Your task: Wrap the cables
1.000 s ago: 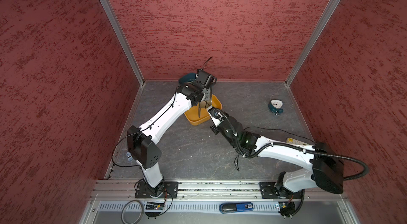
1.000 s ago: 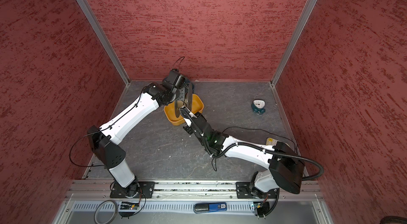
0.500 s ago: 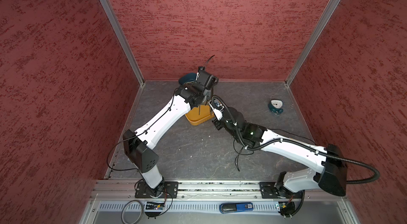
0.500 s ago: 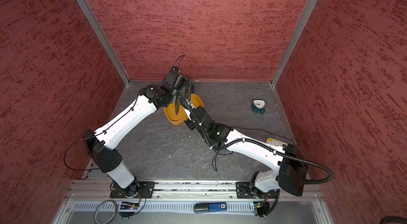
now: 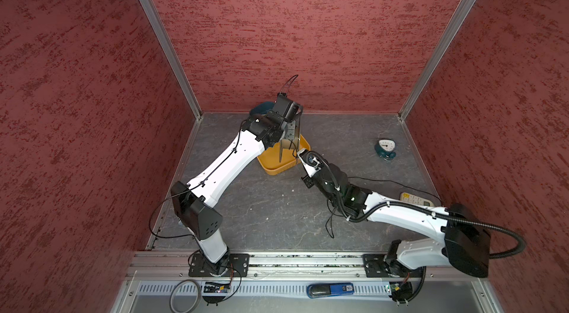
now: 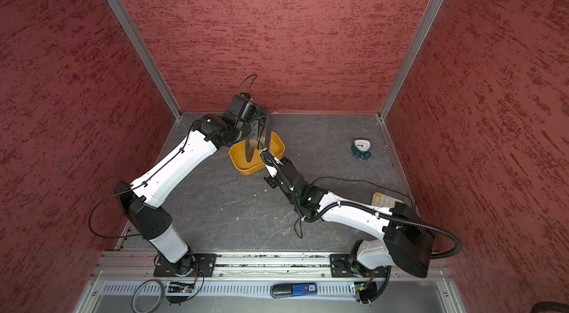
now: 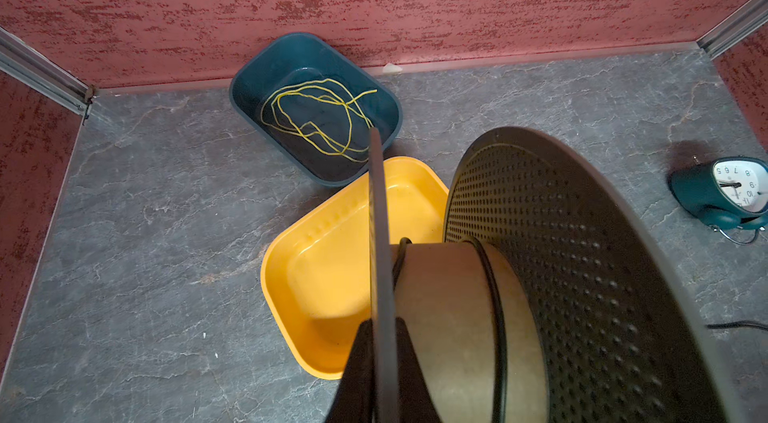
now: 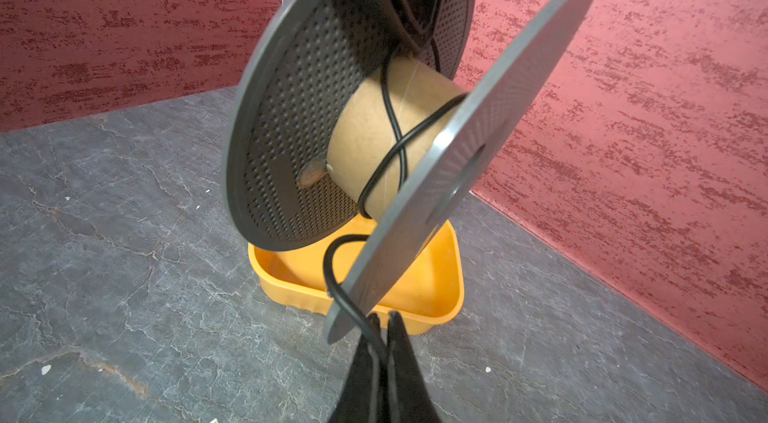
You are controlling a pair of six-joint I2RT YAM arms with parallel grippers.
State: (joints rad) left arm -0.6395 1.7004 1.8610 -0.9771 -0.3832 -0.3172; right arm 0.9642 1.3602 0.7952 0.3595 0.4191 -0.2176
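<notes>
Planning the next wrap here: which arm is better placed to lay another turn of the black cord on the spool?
Probably right. The right gripper pinches the cord just off the spool; the left gripper is clamped on a spool flange, holding it up.

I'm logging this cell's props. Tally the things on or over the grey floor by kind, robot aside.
trays: 2 (yellow tray, blue tray)
cords: 2 (black cord, yellow-green wire)
spool: 1
clock: 1
keypad device: 1
total: 7

Spool point(image 8: 386, 138) seemingly over tray point(image 7: 332, 275), bin point(image 7: 249, 100) just behind, clock point(image 5: 385, 148) well right
</notes>
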